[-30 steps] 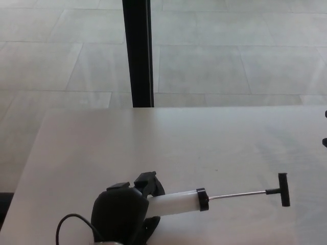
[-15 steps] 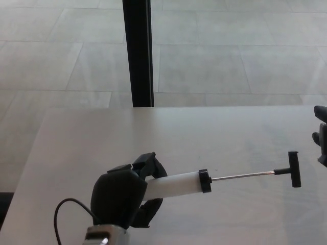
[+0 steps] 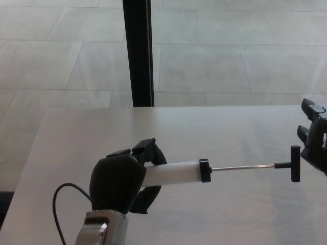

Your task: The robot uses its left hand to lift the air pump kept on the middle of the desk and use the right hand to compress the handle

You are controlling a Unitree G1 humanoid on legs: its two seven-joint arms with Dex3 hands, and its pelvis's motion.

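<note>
- My left hand (image 3: pixel 122 186) grips the air pump (image 3: pixel 176 173) by its white barrel, level above the desk (image 3: pixel 214 132), rod fully drawn out.
- My right hand (image 3: pixel 314 140), fingers spread and empty, waits just beside the T-handle (image 3: pixel 295 163).
- I judge an off-axis push could bend the thin rod (image 3: pixel 242 167) or twist the barrel loose.

Bright, even daylight, pale washed-out desk (image 3: pixel 102 138) (faint glare), soft shadows, slightly soft focus
</note>
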